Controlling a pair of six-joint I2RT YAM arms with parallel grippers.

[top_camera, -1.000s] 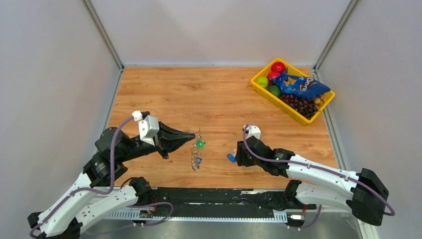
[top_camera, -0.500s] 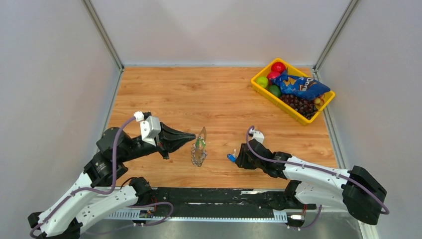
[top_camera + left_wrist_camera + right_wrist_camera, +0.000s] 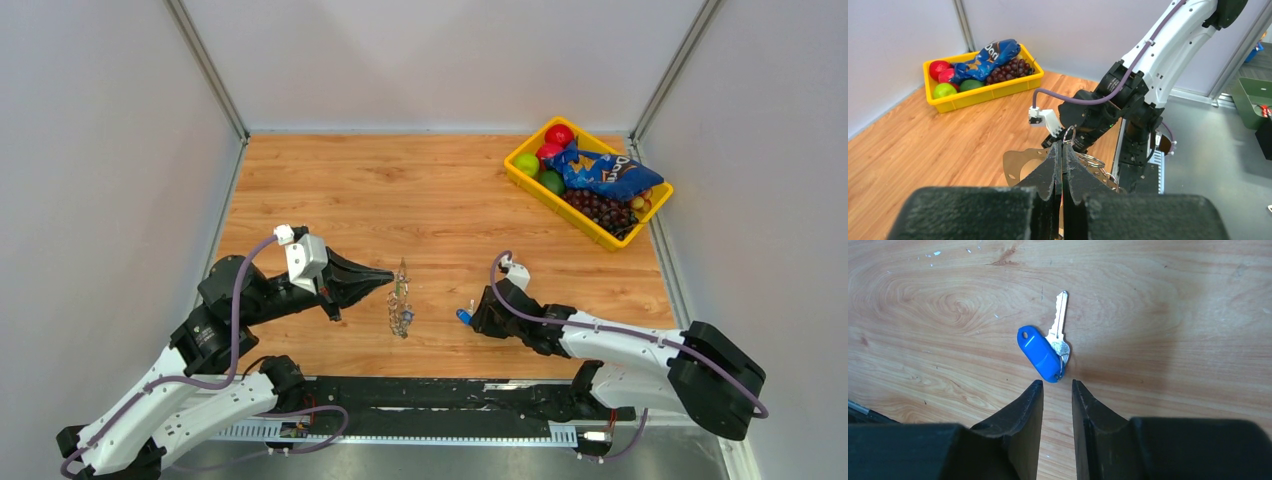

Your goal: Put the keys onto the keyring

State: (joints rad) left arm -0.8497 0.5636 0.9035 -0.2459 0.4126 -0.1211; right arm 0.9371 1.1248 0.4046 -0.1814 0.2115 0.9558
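My left gripper (image 3: 388,279) is shut on the keyring (image 3: 1068,134), a thin silver ring poking out above the fingertips. Its chain of links and hung keys (image 3: 400,308) dangle below it above the wood, with a green cap showing near the top. My right gripper (image 3: 1057,384) is open, low over the table. Just past its tips lies a silver key (image 3: 1058,325) with a blue plastic tag (image 3: 1038,353) on a small ring. In the top view the blue tag (image 3: 464,317) sits just left of the right gripper (image 3: 476,316).
A yellow tray (image 3: 520,172) at the back right holds fruit, grapes and a blue chip bag (image 3: 606,174). Grey walls stand on the left, the back and the right of the wooden table (image 3: 430,190). The arm bases line the near edge.
The dangling chain has swung and now hangs nearly straight under the left gripper. The right gripper has dropped lower and edged closer to the blue-tagged key.
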